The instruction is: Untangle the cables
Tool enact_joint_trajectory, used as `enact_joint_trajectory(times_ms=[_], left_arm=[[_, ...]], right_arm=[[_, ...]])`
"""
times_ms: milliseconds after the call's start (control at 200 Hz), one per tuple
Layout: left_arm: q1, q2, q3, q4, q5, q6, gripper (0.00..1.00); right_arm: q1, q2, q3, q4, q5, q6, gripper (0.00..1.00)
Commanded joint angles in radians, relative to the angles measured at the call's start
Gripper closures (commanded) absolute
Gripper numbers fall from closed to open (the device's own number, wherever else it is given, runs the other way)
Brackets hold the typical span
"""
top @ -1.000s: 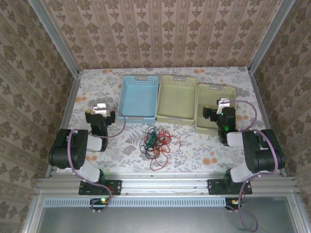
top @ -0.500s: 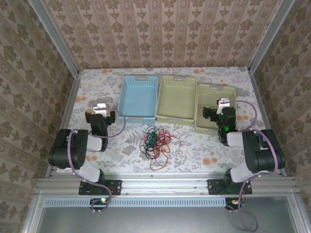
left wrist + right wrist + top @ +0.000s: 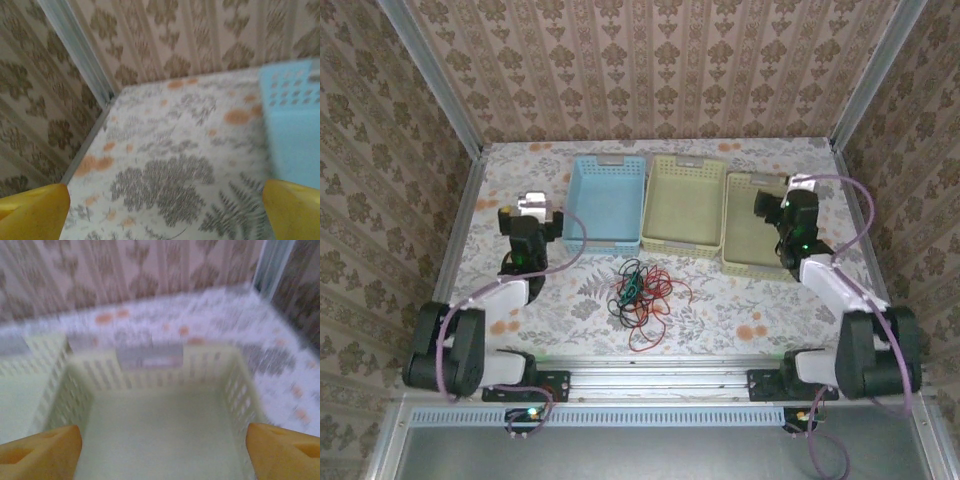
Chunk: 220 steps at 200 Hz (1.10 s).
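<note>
Both arms have just unfolded from their tucked pose, shoulders dropping back and wrists lifting. The left gripper (image 3: 530,207) has barely shifted and sits left of the blue basket (image 3: 607,205). The right gripper (image 3: 784,203) has moved further back, above the right cream basket (image 3: 750,238). Both wrist views show the fingers wide apart and holding nothing, left gripper (image 3: 162,210) over bare table (image 3: 740,310), right gripper (image 3: 162,450) over the basket. The cables (image 3: 638,295) haven't moved: one knotted pile in front of the baskets, midway between the arms, with red cable (image 3: 658,300), black cable (image 3: 619,303) and green cable (image 3: 632,284) crossing. Likely just the start, nothing separated yet; both grippers are well apart from the pile.
</note>
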Motion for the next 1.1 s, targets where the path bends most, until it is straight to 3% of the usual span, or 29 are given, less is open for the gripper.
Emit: enact_joint_trajectory(times_ms=[0,130,245,370,470,590,810,1095], left_arm=[[-0.057,-0.103,0.032,-0.285,-0.145,-0.138,0.00],[-0.186,-0.196,-0.040,-0.382,-0.093,-0.369,0.00],[-0.397,-0.170,-0.084,-0.390,-0.066,-0.520,0.00],[-0.633,-0.066,-0.028,-0.391,-0.106,-0.496,0.00],[-0.745,0.010,0.092,-0.502,-0.108,-0.407,0.00],[-0.775,0.054,0.169,-0.592,-0.075,-0.391,0.00],[-0.727,0.011,0.106,-0.517,0.078,-0.466,0.00],[-0.695,-0.021,0.027,-0.501,0.169,-0.527,0.00]], right_arm=[[0.128,-0.092,0.004,-0.275,0.076,0.089,0.13],[0.334,-0.099,-0.001,-0.337,0.026,0.104,0.13],[0.498,-0.048,-0.032,-0.324,-0.009,0.168,0.13],[0.655,0.046,-0.016,-0.348,0.010,0.101,0.12],[0.703,0.094,0.024,-0.413,-0.007,0.056,0.12],[0.710,0.076,0.024,-0.444,-0.061,0.019,0.12],[0.712,0.027,0.019,-0.469,-0.096,0.049,0.11],[0.710,0.173,0.068,-0.503,-0.164,0.071,0.11]])
